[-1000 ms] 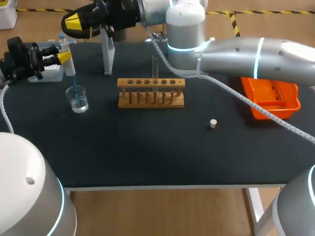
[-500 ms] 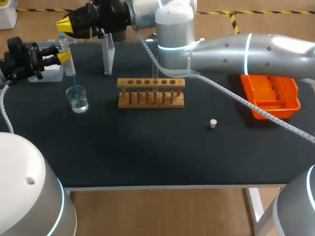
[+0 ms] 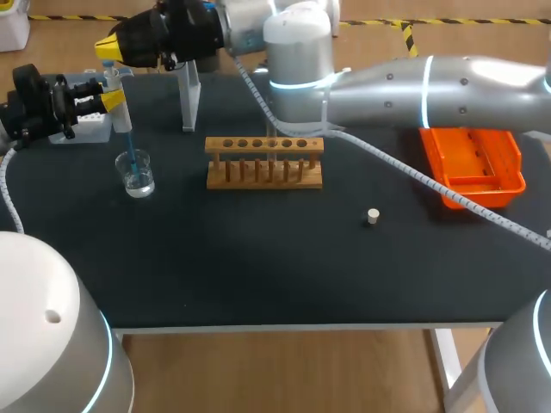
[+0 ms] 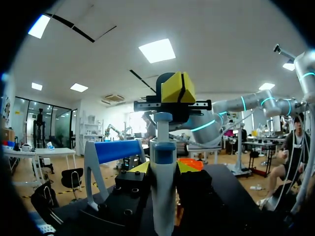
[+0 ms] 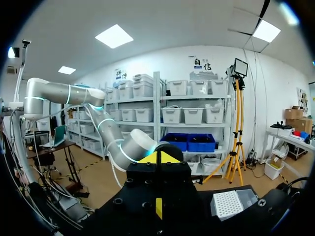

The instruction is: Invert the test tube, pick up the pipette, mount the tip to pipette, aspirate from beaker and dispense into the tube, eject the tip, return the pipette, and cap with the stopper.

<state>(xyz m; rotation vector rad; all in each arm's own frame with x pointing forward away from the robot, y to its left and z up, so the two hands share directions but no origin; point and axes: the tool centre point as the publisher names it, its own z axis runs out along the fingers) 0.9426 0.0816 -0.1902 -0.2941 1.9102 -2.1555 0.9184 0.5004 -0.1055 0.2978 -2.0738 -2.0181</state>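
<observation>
My left gripper (image 3: 108, 101) is shut on the white pipette (image 3: 122, 117), held upright at the table's far left. Its blue tip (image 3: 132, 156) dips into the glass beaker (image 3: 138, 178) of clear liquid. In the left wrist view the pipette (image 4: 163, 191) stands between my fingers (image 4: 141, 168). My right arm reaches across the table; its gripper (image 3: 106, 46) is shut and empty, hovering just above the pipette's top, as the right gripper (image 4: 177, 87) shows in the left wrist view. The right gripper (image 5: 158, 157) shows joined tips. The wooden rack (image 3: 264, 162) stands mid-table; the stopper (image 3: 373, 216) lies to its right.
A tip box (image 3: 88, 120) sits behind the left gripper, also the tip box (image 5: 229, 204) in the right wrist view. The pipette stand (image 3: 189, 96) rises at the back, close under the right arm. An orange tray (image 3: 475, 169) lies at the right.
My right arm has swung further left, bringing its shut gripper closer over the pipette's top. The left gripper, pipette and beaker have stayed in place.
</observation>
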